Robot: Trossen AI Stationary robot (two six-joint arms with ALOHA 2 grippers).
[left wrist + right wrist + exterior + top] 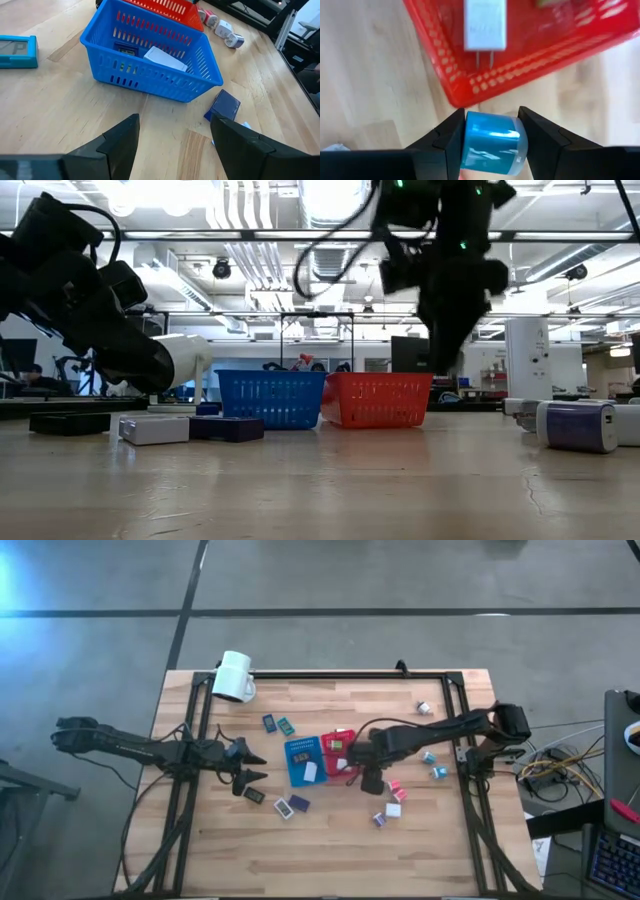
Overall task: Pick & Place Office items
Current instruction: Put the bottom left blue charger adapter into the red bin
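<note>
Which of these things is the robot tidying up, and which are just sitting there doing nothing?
Part of the job:
- blue piece gripped by the right gripper
- white piece in the red basket
- white piece in the blue basket
- dark blue piece and teal piece on the table
- left gripper, open

Just sitting:
- white mug

Bright ceiling lights (330, 200) fill the room, and they glow so strongly in the low view that parts of the ceiling look washed out. On the worktop (330, 840) the light is even and the shadows are soft. The red basket (530, 50) looks blurry in the right wrist view, and the bare worktop nearest the low camera is fuzzy.
</note>
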